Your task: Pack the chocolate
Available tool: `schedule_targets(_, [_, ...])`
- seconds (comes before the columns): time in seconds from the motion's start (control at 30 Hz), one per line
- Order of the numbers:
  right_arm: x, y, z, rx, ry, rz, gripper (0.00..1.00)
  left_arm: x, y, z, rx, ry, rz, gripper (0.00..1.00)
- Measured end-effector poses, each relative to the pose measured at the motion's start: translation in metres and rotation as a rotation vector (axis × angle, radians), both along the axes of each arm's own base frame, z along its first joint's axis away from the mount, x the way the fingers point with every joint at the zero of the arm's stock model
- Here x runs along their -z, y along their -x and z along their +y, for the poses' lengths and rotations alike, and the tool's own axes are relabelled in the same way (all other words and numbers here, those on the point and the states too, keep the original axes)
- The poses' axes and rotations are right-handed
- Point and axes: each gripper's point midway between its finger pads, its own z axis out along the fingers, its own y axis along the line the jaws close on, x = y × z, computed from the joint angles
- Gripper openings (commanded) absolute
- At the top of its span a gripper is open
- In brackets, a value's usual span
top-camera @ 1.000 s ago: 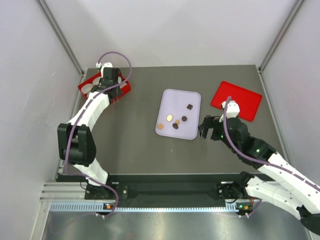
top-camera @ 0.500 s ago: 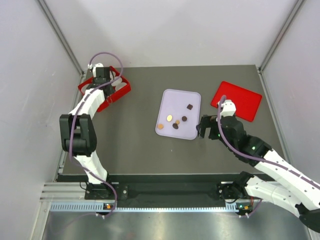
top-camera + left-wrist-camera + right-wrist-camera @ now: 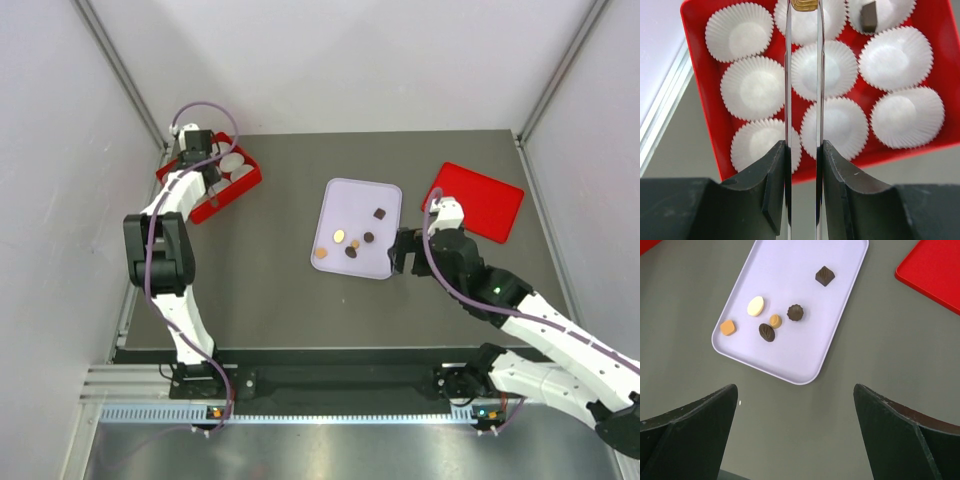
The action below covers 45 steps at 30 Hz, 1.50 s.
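Observation:
Several chocolates lie on the lilac tray (image 3: 372, 268): a dark square (image 3: 824, 275), a dark round (image 3: 795, 313), a dark oval (image 3: 767, 332), a small caramel (image 3: 775, 320), an orange square (image 3: 728, 327) and a pale oval (image 3: 756, 305). My right gripper (image 3: 405, 252) is open and empty above the table by the tray's near right corner. My left gripper (image 3: 803, 7) hovers over the red box (image 3: 696, 30) of white paper cups, its thin blades shut on a golden caramel chocolate (image 3: 803, 4). One cup holds a dark chocolate (image 3: 869, 22).
The red box (image 3: 205, 212) sits at the table's far left corner next to the wall. A flat red lid (image 3: 480, 200) lies at the right, also in the right wrist view (image 3: 935, 275). Dark table surface lies between tray and box.
My left arm has swung back and left over the red box. My right gripper has shifted slightly left toward the tray.

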Motion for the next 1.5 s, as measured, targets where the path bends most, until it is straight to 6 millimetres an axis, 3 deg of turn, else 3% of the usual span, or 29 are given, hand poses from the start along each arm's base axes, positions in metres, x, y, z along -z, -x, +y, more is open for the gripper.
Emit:
schedule_targets(0.33, [0.007, -0.005, 0.001, -0.001, 0.035, 0.007, 1.00, 0.019, -0.015, 0.004, 0.009, -0.019, 0.030, 0.41])
schedule_targets(0.8, [0.005, -0.005, 0.000, 0.005, 0.039, -0.003, 1.00, 0.011, -0.019, 0.003, 0.031, -0.023, 0.018, 0.47])
schedule_targets(1.03, [-0.007, -0.002, -0.004, 0.007, 0.008, -0.032, 1.00, 0.006, -0.005, -0.020, 0.104, 0.023, 0.017, 0.47])
schedule_targets(1.37, [-0.021, 0.009, -0.014, 0.018, -0.046, -0.057, 0.99, -0.026, 0.025, -0.073, 0.228, 0.050, -0.026, 0.47])
schedule_targets(1.5, [-0.021, 0.014, -0.017, 0.021, -0.057, -0.055, 1.00, -0.019, 0.040, -0.083, 0.251, 0.066, -0.001, 0.47])
